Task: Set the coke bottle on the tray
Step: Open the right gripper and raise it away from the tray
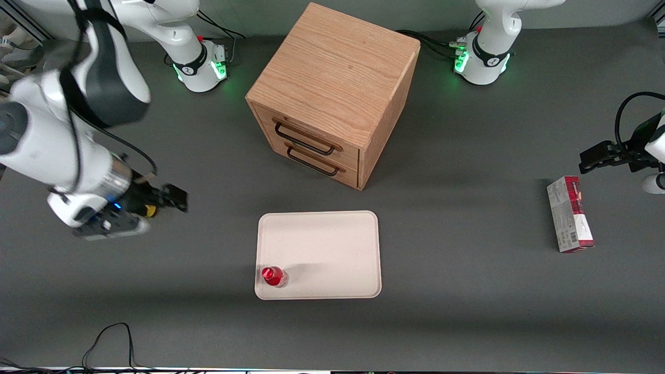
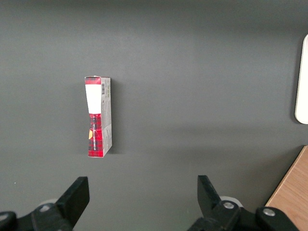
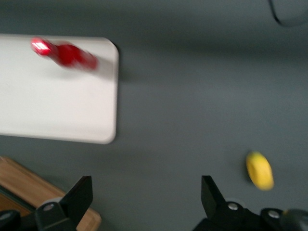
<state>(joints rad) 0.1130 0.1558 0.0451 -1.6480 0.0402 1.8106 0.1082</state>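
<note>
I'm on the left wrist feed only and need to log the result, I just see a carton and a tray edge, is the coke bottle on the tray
Observer: Yes, the coke bottle stands upright on the tray, in the corner nearest the front camera at the working arm's end.
Operator: Is the end effector holding it?
Observer: No, the end effector is open and empty, off the tray toward the working arm's end of the table.
Operator: Anything near it?
Observer: A small yellow object lies on the table close to it.
</note>
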